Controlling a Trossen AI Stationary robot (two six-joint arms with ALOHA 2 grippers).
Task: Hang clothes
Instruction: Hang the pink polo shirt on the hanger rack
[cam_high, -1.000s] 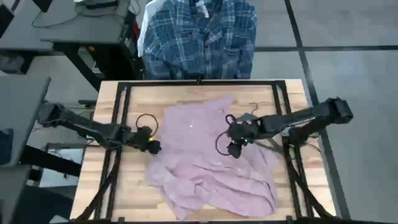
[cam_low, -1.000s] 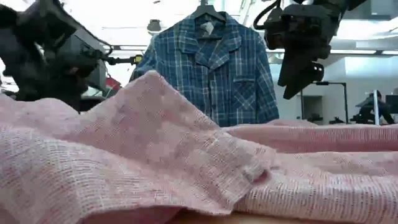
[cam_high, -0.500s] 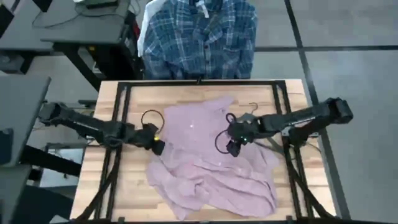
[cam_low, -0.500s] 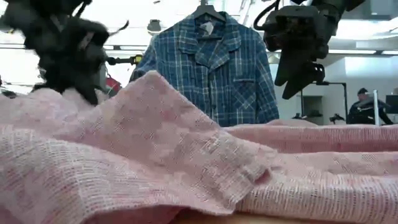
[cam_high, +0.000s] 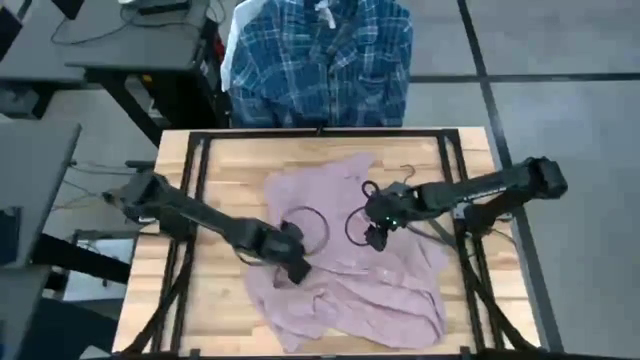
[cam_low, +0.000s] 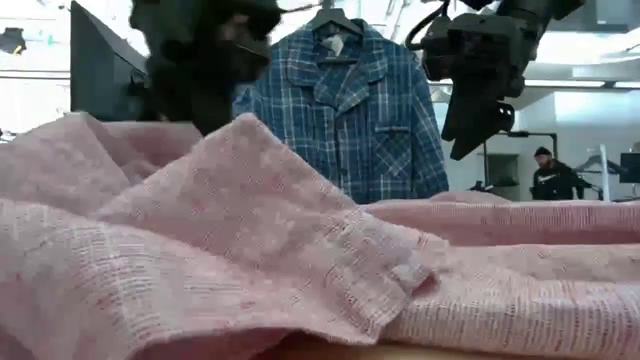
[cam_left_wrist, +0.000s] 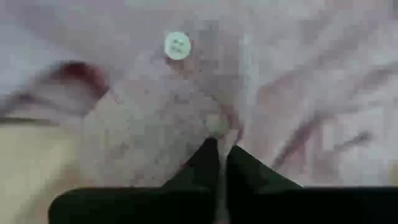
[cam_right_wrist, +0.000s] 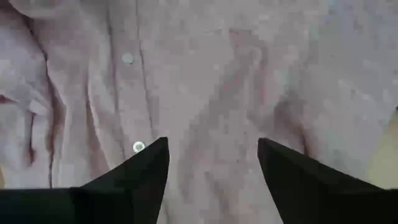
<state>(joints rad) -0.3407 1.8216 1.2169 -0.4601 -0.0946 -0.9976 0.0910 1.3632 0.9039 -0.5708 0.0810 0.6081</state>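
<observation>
Dusty pink shirt (cam_high: 335, 250) spread crumpled over the middle of the bench (cam_high: 210, 180), long axis running from the far edge, near the collar end, toward the near right corner; plaid shirt (cam_high: 320, 60) already hung beyond the far edge. Left gripper (cam_high: 297, 270) raised above the shirt's left-middle part, fingers pinched together with a fold of pink cloth between the tips. Right gripper (cam_high: 377, 236) hovering just above the shirt's right side, fingers apart and empty, a wire hanger (cam_high: 405, 180) just beside it.
</observation>
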